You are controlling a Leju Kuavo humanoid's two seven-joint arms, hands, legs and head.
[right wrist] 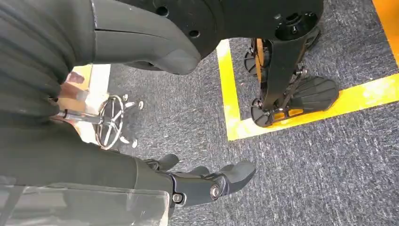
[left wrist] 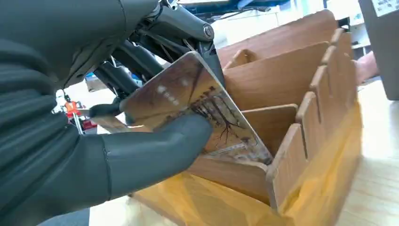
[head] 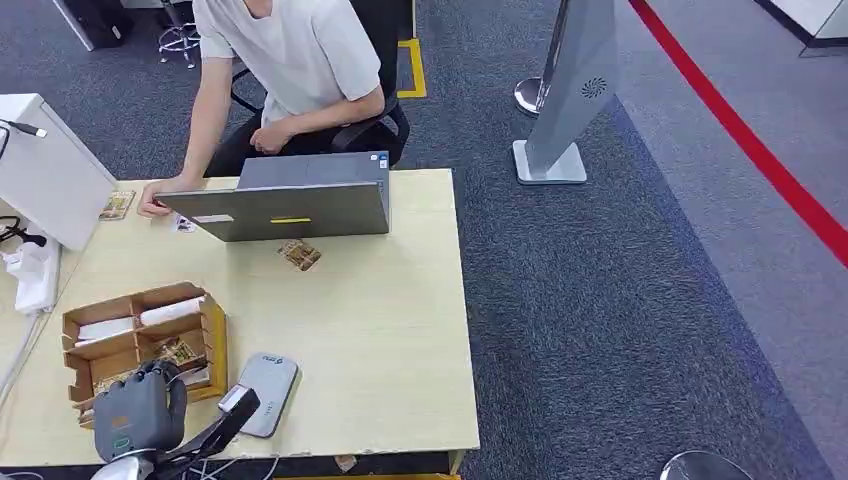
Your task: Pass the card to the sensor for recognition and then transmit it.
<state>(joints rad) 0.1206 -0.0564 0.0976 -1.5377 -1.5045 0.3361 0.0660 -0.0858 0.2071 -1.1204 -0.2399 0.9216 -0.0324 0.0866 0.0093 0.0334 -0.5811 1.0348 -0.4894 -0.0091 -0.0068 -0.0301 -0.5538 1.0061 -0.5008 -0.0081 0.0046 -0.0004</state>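
Left wrist view: a card [left wrist: 197, 108] is pinched between the thumb and dark fingers [left wrist: 136, 56] of the left hand [left wrist: 94, 155], tilted over the compartments of a wooden rack [left wrist: 301, 117]. From the head view, that hand [head: 140, 405] is seen over the rack [head: 140, 335], just beside a grey sensor [head: 265, 392] on the table [head: 380, 330]. The right hand [right wrist: 202, 181] hangs over carpet, fingers held open, nothing held.
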